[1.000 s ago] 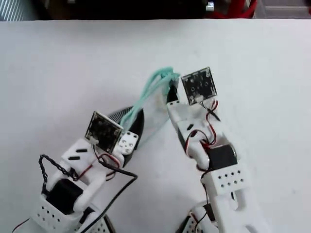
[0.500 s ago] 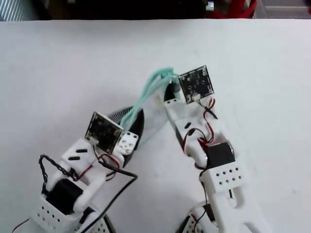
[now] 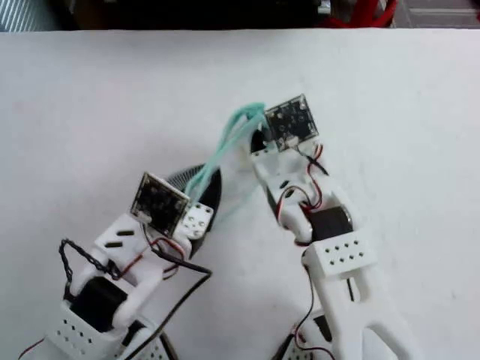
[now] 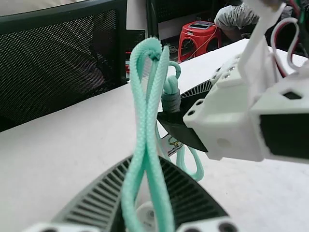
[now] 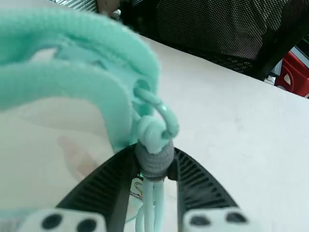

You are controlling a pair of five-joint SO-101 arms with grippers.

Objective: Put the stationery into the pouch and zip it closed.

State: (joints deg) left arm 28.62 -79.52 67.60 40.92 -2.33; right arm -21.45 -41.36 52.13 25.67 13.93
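Observation:
A see-through pouch [image 3: 238, 178] with a mint-green zipper edge [image 3: 223, 146] hangs stretched between the two arms above the white table. My left gripper [image 3: 208, 189] is shut on the nearer end of the pouch; in its wrist view the green edge [image 4: 147, 121] runs up from between its ribbed fingers [image 4: 188, 193]. At the far end, my right gripper [image 3: 259, 142] is shut on the zipper pull, with the grey bead [image 5: 154, 162] and its green cord pinched between the black fingers [image 5: 104, 186]. The pull's ring [image 5: 166, 121] hooks into the zipper tape [image 5: 72, 53]. What the pouch holds is hidden.
The white table [image 3: 90, 97] stretches wide on both sides of the arms, and its far edge [image 3: 225, 30] runs across the back. Beyond it stand a black mesh chair [image 4: 53, 58] and a red stool [image 4: 200, 36]. A loose black cable [image 3: 180, 292] hangs by the left arm.
My right gripper has drawn the zipper pull a little to the left and farther from the arm's base, its wrist turning as it went. The left arm has kept still.

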